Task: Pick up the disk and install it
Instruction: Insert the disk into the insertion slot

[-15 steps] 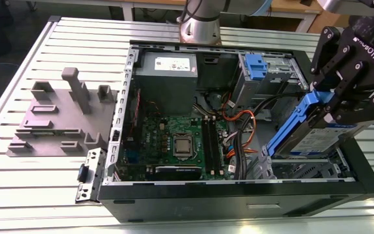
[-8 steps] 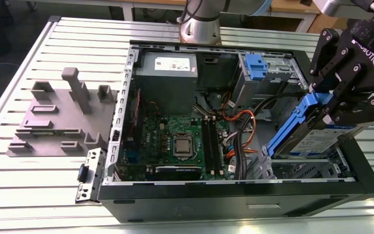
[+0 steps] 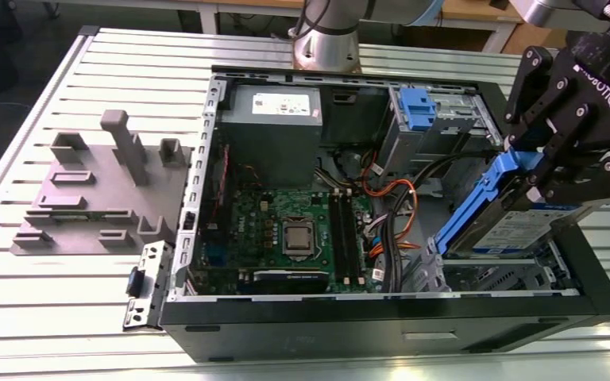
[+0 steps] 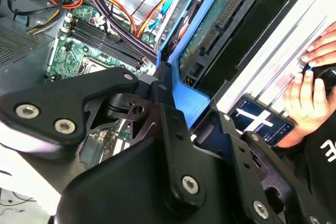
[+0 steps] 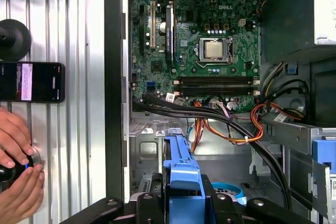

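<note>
Exterior view: an open computer case (image 3: 390,321) lies on a slatted table (image 3: 29,309), with a grey fixture (image 3: 88,194) beside it at the exterior view's left. Inside the case, a motherboard (image 3: 283,226) occupies the near left part and a power supply (image 3: 273,119) sits at the far side. Orange and black cables (image 3: 390,202) run between the board and the drive bays. The gripper (image 3: 533,171) hangs over the near right corner of the case, its fingers closed on the blue carrier (image 3: 480,202) that frames the disk (image 3: 517,230). The disk is tilted, with its upper end in the gripper and its lower end down at the drive cage (image 3: 496,278) in that corner; whether it touches the cage cannot be told. A second blue carrier (image 3: 416,107) stands in the far bay.

Second wrist view: the disk (image 4: 218,22) shows its circuit-board underside, and the carrier's end tab (image 4: 184,100) lies between the black fingers.

First wrist view: the end tab (image 5: 181,174) shows clamped in the gripper, above the cage. Outside the case wall, a phone (image 5: 31,81) lies on the table and a person's hand (image 5: 21,198) rests near it.
</note>
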`<act>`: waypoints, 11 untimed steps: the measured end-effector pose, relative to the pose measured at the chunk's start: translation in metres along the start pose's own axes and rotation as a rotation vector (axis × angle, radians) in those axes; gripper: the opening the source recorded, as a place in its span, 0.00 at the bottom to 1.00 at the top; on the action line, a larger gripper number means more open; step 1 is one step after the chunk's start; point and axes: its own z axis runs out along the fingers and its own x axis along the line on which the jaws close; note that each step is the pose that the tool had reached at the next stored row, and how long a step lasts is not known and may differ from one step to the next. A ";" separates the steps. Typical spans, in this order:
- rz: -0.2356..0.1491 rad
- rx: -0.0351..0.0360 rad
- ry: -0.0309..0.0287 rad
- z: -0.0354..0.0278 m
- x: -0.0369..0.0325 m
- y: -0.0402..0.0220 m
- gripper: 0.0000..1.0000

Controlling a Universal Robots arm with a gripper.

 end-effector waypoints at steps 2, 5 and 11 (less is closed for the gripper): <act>0.000 0.0000 0.0002 0.0000 0.0000 0.0000 0.38; 0.000 -0.0001 0.0001 0.0001 0.0000 0.0000 0.50; 0.000 0.0000 0.0000 0.0002 0.0000 0.0000 0.50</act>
